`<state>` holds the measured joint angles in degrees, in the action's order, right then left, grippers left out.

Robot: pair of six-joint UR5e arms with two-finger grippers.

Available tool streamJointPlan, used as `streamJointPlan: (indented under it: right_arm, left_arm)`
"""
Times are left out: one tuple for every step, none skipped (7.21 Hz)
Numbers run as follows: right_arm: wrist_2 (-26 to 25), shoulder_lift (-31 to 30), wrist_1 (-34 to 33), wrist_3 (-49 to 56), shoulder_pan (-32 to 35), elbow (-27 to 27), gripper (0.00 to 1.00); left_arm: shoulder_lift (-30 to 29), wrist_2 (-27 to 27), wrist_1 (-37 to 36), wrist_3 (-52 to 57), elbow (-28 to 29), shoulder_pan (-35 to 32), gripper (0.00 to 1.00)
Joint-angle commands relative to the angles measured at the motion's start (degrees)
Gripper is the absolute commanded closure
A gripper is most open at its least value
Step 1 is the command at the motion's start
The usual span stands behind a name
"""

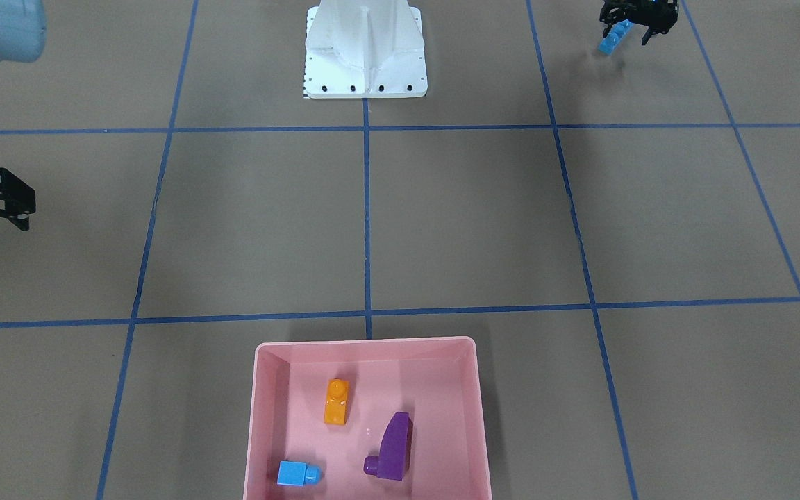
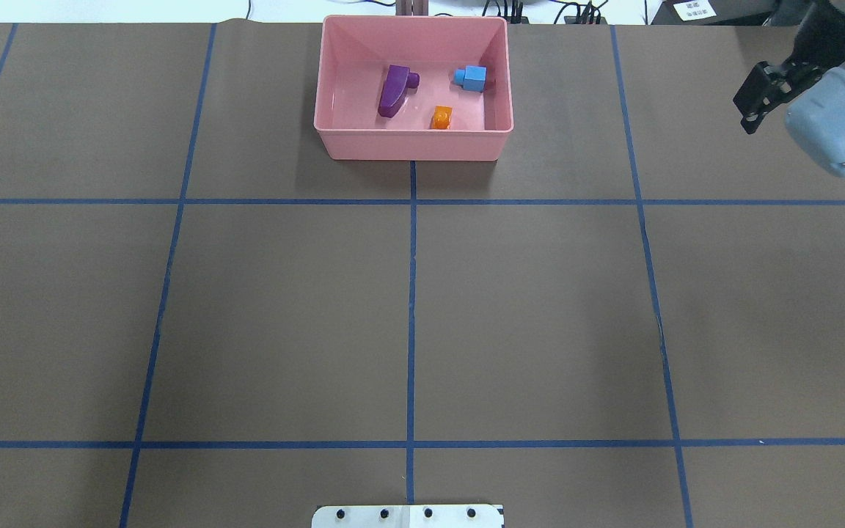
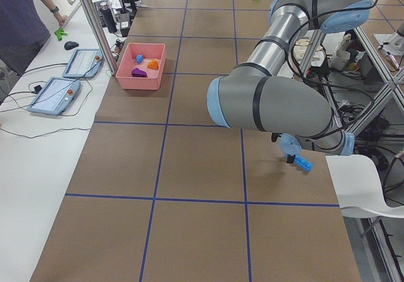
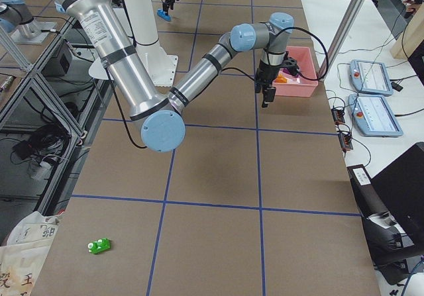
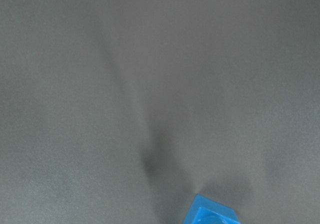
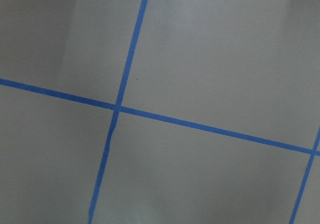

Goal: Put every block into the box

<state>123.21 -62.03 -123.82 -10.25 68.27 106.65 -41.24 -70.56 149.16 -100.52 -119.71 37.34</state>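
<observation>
The left pincer (image 1: 626,35) was still open at the long blue block (image 1: 612,42), likely bound for the pink box (image 1: 264,417) holding three other blocks (image 1: 336,403); the right pincer was wide open.

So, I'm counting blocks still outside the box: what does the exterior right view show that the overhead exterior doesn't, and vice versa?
Only exterior right: a green block on the table near that camera, and the left fingers far off still open at the long blue block.
Only overhead: the purple sloped block and the small blue cube, plainly inside the pink box.
Both: that box, the orange block in it, and the right fingers.
</observation>
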Motion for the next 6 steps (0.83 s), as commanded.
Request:
streamJointPlan:
  right_arm:
    - [0.36, -1.34, -0.54, 3.82, 2.74, 0.22, 0.01]
    - [2.19, -1.34, -0.54, 4.01, 3.18, 0.22, 0.01]
    - [2.47, -1.43, -0.54, 4.01, 3.54, 0.31, 0.01]
    - [2.47, -1.51, -0.46, 4.09, 3.8, 0.31, 0.01]
    - [2.47, -1.51, -0.46, 4.09, 4.06, 0.31, 0.01]
    - [2.47, -1.51, -0.54, 4.18, 4.33, 0.31, 0.01]
  left_arm:
    - [-0.07, 0.42, -0.01, -0.38, 0.0, 1.06, 0.47]
    - [0.02, 0.51, -0.01, -0.38, 0.0, 1.24, 0.55]
    - [0.02, 1.03, -0.01, -0.38, -0.08, 1.33, 0.67]
    - [-0.07, 1.21, -0.01, -0.56, -0.08, 1.33, 0.82]
    - [-0.07, 1.56, -0.01, -0.64, -0.08, 1.33, 0.96]
    - [0.02, 1.65, 0.16, -0.91, -0.26, 1.25, 1.0]
